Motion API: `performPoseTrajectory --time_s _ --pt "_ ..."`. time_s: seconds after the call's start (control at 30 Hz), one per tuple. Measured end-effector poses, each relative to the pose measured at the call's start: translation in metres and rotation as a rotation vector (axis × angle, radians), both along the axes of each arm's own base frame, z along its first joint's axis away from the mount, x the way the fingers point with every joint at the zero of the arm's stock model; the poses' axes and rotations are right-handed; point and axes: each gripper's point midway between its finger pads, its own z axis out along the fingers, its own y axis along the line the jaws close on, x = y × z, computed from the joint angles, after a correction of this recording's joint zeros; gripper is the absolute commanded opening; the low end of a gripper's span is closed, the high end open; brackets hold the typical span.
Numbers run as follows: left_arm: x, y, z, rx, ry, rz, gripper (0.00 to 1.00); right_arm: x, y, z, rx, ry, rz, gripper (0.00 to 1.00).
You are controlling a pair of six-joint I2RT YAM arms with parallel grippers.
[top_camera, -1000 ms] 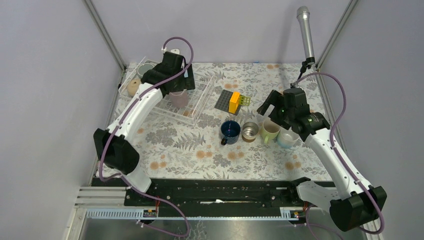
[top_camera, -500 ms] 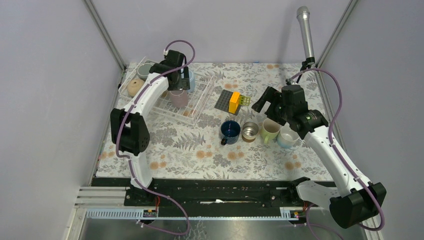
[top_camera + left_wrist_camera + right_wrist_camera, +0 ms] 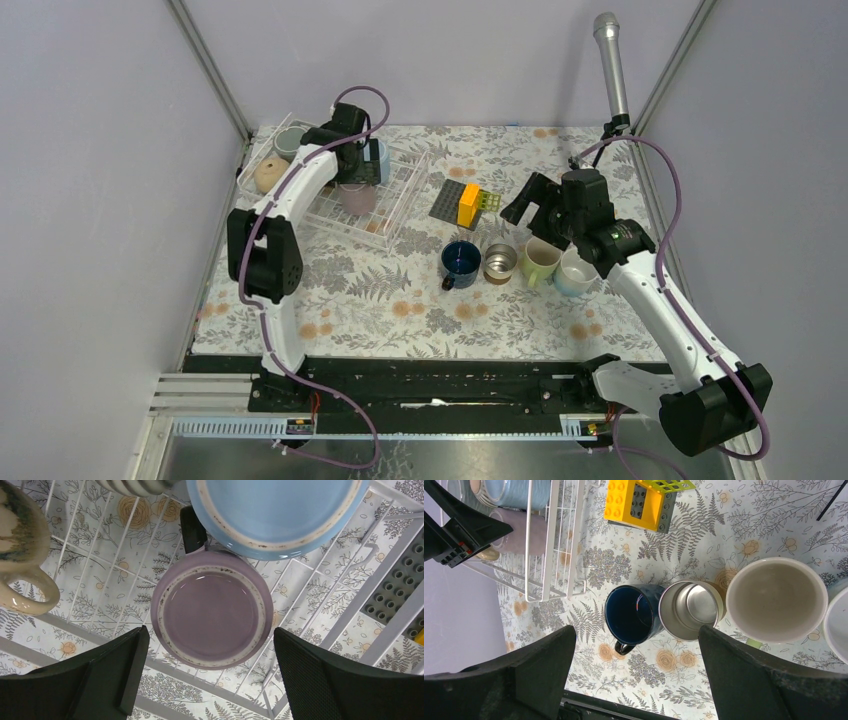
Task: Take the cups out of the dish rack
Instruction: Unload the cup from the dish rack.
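Over the dish rack (image 3: pixel 100 555), at the far left of the worktop (image 3: pixel 400 310): the left pincer (image 3: pixel 209 630). Hangs spread wide, grips nothing, and points at a slant down at the mauve mug (image 3: pixel 210 615), with one finger off to each side and clear of it.

In the rack, bottom-up on the wire bars, toward its right end: that mauve mug. Just past it, also bottom-up and overlapping its far edge in the wrist view: the light blue mug (image 3: pixel 275 515). Further left in the rack: the tan mug (image 3: pixel 20 540), handle toward the camera. At the top edge of the same view, only partly seen: the ribbed grey-white mug (image 3: pixel 132 486). At the rack's far-left corner, in the top view: the grey mug (image 3: pixel 290 140).

Above the right half of the worktop: the right pincer (image 3: pixel 636 630). Gapes wide as well, holds nothing, and hovers over the navy mug (image 3: pixel 631 617) and the steel mug (image 3: pixel 689 610).

Out of the rack, mouth-up on the worktop, in a tight row from left to right: navy mug, steel mug, pale green mug (image 3: pixel 776 600), white mug (image 3: pixel 836 625).

Between rack and row: the dark grey studded plate (image 3: pixel 448 200), with the yellow block (image 3: pixel 626 502) on it and the green block (image 3: pixel 669 485) just beside the yellow one.
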Motion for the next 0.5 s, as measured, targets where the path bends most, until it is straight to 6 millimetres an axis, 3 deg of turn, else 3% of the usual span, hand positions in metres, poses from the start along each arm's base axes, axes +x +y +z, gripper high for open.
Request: performPoseTrajectory --time_s 0.5 --pt "0.017 0.007 -0.025 -0.025 0.046 0.006 0.99 0.0 0.002 0.001 0.002 -0.004 0.012 1.0"
